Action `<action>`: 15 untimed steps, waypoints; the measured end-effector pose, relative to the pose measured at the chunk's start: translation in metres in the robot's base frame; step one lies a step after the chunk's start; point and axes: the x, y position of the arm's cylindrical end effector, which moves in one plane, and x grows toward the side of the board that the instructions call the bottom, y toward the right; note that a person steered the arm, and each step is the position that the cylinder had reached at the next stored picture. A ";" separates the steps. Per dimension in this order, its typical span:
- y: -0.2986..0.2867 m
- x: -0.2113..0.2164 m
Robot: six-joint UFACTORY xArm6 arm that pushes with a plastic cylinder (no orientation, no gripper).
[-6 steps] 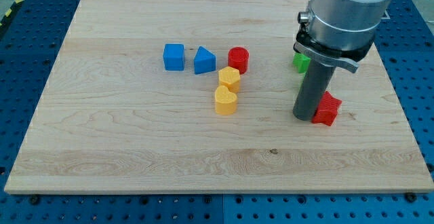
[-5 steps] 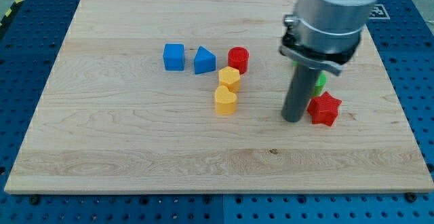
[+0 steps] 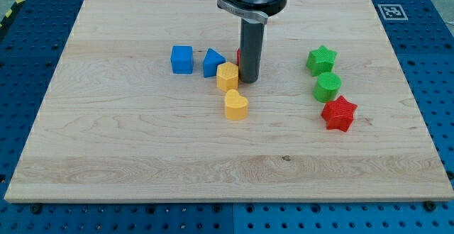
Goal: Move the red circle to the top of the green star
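My tip [image 3: 249, 80] stands near the board's middle, right in front of the red circle [image 3: 240, 55], which is almost wholly hidden behind the rod; only a thin red sliver shows at the rod's left edge. The yellow hexagon block [image 3: 228, 76] sits just left of the tip, very close or touching. The green star [image 3: 321, 59] lies at the view's right, far from the tip.
A blue cube [image 3: 181, 59] and a blue triangle [image 3: 213, 62] lie left of the rod. A yellow heart [image 3: 235, 105] sits below the tip. A green circle [image 3: 328, 86] and a red star [image 3: 338, 113] lie below the green star.
My rod has swept left from beside the red star to the red circle. The yellow hexagon has shifted a little left and up. The green blocks are uncovered now.
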 end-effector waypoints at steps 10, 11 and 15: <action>-0.014 -0.075; 0.011 -0.075; 0.069 -0.075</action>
